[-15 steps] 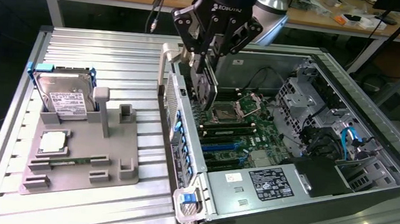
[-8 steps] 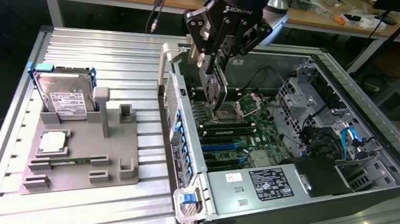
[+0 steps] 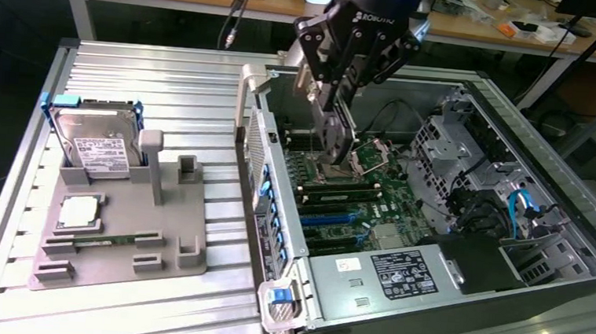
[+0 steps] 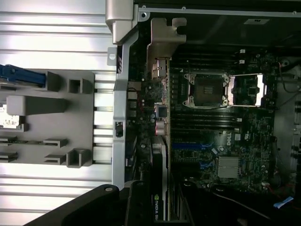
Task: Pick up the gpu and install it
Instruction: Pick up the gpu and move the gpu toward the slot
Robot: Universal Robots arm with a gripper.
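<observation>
The gpu [image 3: 334,138] is a thin dark card seen edge-on, hanging upright from my gripper [image 3: 334,102], which is shut on its upper part. It is above the motherboard [image 3: 380,196] inside the open computer case [image 3: 544,255], near the CPU socket and apart from the board. In the wrist view the gpu [image 4: 159,141] runs away from my gripper [image 4: 159,212], with its silver bracket [image 4: 162,44] at the far end near the case's rear wall. The blue expansion slots [image 3: 331,220] lie below and nearer the exterior view's bottom.
A grey fixture tray [image 3: 167,237] at the exterior view's left holds a silver hard drive [image 3: 95,141], a CPU [image 3: 80,213] and a green memory stick [image 3: 98,241]. The power supply [image 3: 401,273], drive cages [image 3: 457,147] and the case's side wall [image 3: 260,172] surround the board.
</observation>
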